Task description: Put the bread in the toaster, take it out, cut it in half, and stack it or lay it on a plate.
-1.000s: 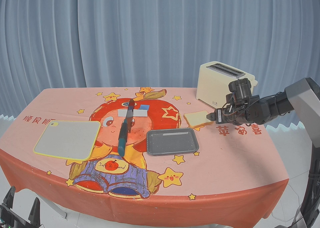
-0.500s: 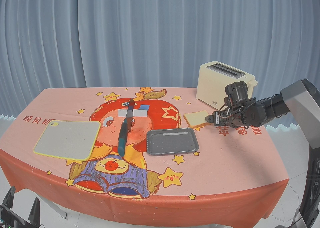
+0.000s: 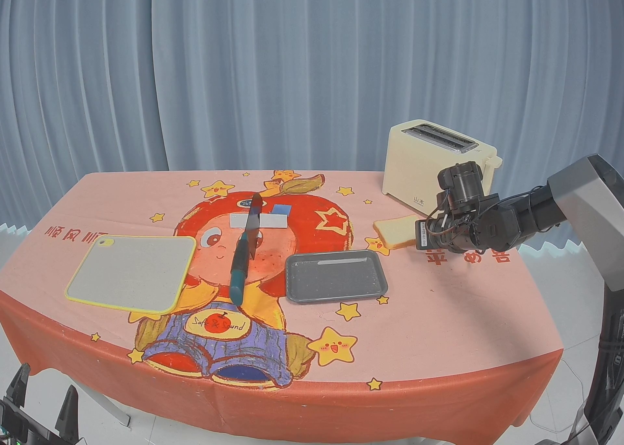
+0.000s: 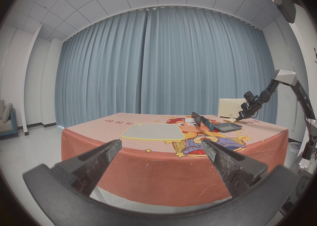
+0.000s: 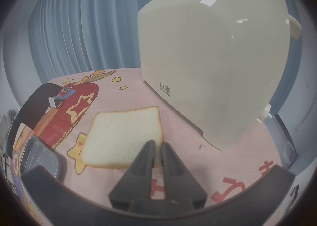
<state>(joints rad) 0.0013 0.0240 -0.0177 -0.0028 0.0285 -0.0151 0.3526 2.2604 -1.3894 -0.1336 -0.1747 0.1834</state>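
Shifted toward the toaster (image 3: 434,163) since a second ago, leaving a printed star (image 3: 377,245) uncovered: bread (image 3: 396,230), carried along by the right gripper (image 3: 419,232). Jaws nearly together, pinching one edge of the bread (image 5: 122,136), the rest sticking out flat beyond the fingertips (image 5: 149,147). Seemingly raised just off the table (image 3: 442,310), though hard to say for certain. Just behind: toaster, slots (image 3: 441,136) on top facing up, well above the bread.

Judged step in hand: getting the bread into the toaster. To do it well:
- Raise enough to clear the toaster's top edge before moving across.
- Turn the wrist to stand the bread on edge.
- Line up the thin side with one slot, then lower straight down.
- Let go only once partly inside.
- Keep the pinch light: soft crumb, likely to fold or tear when held by one edge.
- Avoid nudging the toaster body sideways.

Farther out, near the table's middle: grey plate (image 3: 336,277), bare. Beside it the knife (image 3: 242,258), blade end resting on a small white block (image 3: 273,221). Toward the left end, the cutting board (image 3: 130,273). All three probably for later steps.

Left gripper (image 4: 160,145) low off the table's near left corner, jaws spread wide, holding nothing, well apart from the bread.
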